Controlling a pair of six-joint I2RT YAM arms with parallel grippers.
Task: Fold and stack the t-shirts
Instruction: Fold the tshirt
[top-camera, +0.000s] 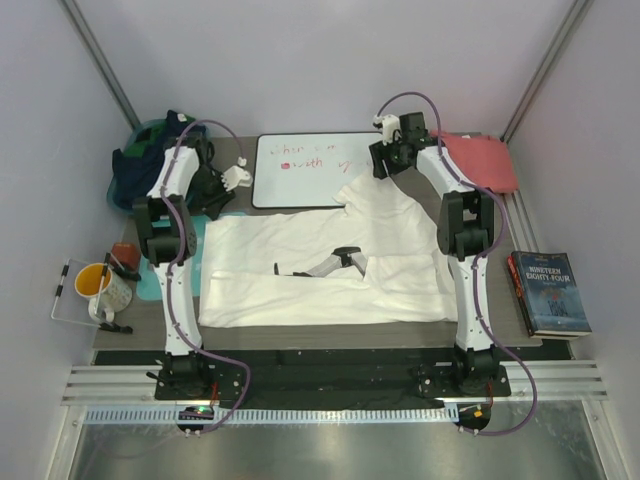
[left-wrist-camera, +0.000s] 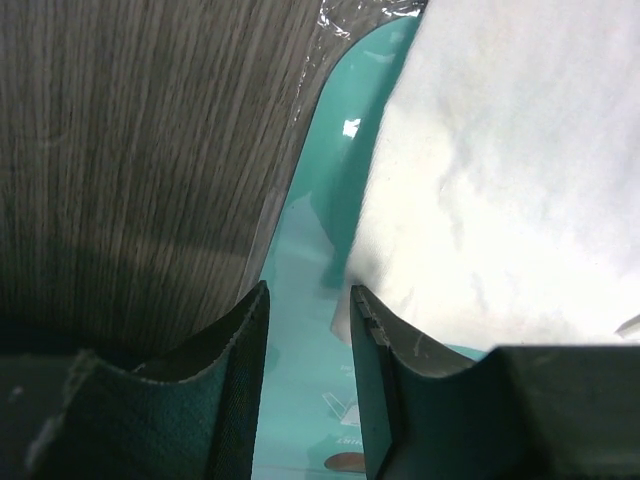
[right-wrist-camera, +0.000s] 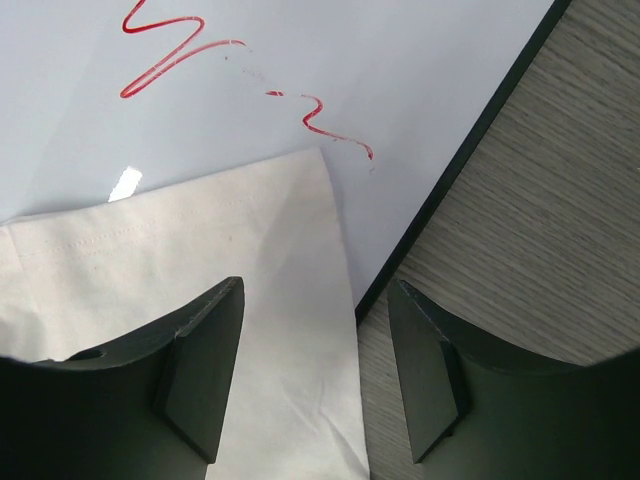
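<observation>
- Two pincers hover with nothing held. The left pincer (left-wrist-camera: 308, 300) has its jaws a narrow gap apart and the right pincer (right-wrist-camera: 320, 300) has them wide.
- The cream-white t-shirt (top-camera: 300, 270) lies partly folded. Its side edge sits just to the right of the left pincer's jaws, and one sleeve (right-wrist-camera: 200, 260) lies under the right pincer.
- Under the left pincer's gap only the teal board (left-wrist-camera: 300, 250) shows, with bare table (left-wrist-camera: 130, 150) off to its left. To catch cloth, that pincer probably needs to shift right until the hem lies between the jaws.
- The sleeve's corner lies just ahead of the right pincer's jaws, on the whiteboard (right-wrist-camera: 300, 50). The board's dark rim runs under the right-hand jaw.
- A good pinch here would likely take the hem a little in from the corner, coming down straight. That way the jaw should clear the rim and not shove the board.
- Both pincers should lift together and evenly, I judge, or the fold will skew.
- The salmon-red t-shirt (top-camera: 485, 160) lies apart, off to the right of the right pincer, not yet folded.
</observation>
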